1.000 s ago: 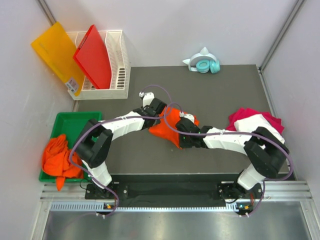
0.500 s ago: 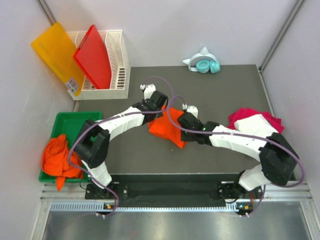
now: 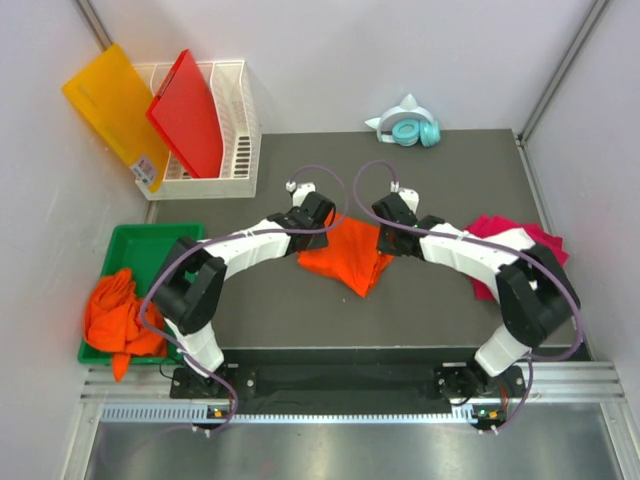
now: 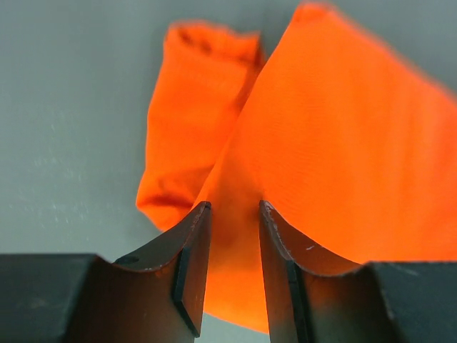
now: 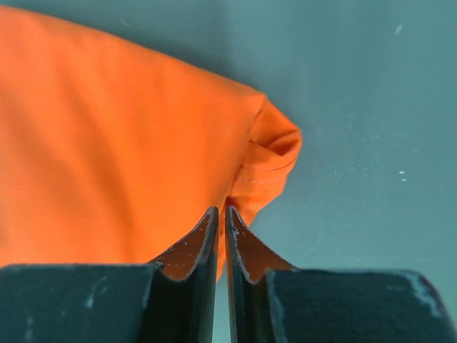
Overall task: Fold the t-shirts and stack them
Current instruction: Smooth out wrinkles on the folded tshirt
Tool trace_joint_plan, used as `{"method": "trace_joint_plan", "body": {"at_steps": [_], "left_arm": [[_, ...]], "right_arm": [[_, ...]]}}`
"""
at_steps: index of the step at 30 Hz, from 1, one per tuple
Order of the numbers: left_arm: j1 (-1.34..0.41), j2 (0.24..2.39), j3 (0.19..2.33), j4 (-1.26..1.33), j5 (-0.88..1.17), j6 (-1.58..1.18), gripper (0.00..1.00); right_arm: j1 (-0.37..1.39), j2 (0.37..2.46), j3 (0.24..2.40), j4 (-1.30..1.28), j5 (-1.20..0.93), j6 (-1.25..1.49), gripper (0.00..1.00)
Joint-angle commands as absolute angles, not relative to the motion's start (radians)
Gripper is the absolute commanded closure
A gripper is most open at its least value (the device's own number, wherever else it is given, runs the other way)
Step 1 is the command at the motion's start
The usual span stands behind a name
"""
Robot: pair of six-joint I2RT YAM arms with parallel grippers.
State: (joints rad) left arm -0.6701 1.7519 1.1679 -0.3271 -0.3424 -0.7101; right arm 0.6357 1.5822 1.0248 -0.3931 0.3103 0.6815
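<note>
An orange t-shirt (image 3: 345, 258) lies bunched in the middle of the dark table, loose beneath my two grippers. My left gripper (image 3: 322, 222) is at its back left corner. In the left wrist view the left gripper (image 4: 234, 207) is part open and empty, with the orange t-shirt (image 4: 343, 143) beyond its jaws. My right gripper (image 3: 386, 240) is at the shirt's right edge. The right gripper (image 5: 221, 211) is shut and empty above the orange t-shirt (image 5: 107, 143). A magenta-pink t-shirt (image 3: 535, 240) lies at the right, partly under my right arm.
Several orange t-shirts (image 3: 115, 312) are heaped in a green tray (image 3: 150, 240) at the left. A white basket (image 3: 238, 120) at the back left holds a red board (image 3: 190, 110), with a yellow board (image 3: 110, 100) beside it. Teal headphones (image 3: 408, 130) sit at the back edge.
The right gripper has moved toward the back of the table and away from the left one, which has barely moved. The orange t-shirt lies much as it did before.
</note>
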Motion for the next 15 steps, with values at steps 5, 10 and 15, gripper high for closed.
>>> {"method": "trace_joint_plan", "body": {"at_steps": [5,10,15], "left_arm": [[-0.670,1.763,1.104,-0.273,-0.284,-0.724,0.62],[-0.672,1.750,1.077,-0.285,-0.272,-0.733,0.63],[-0.683,1.710,1.023,-0.308,-0.267,-0.755,0.63]], "right_arm": [[0.614,1.747,1.124,-0.367,0.261,0.672,0.94],[0.585,1.772,1.138,-0.379,0.253,0.693,0.94],[0.517,1.784,1.137,-0.391,0.256,0.699,0.94]]}}
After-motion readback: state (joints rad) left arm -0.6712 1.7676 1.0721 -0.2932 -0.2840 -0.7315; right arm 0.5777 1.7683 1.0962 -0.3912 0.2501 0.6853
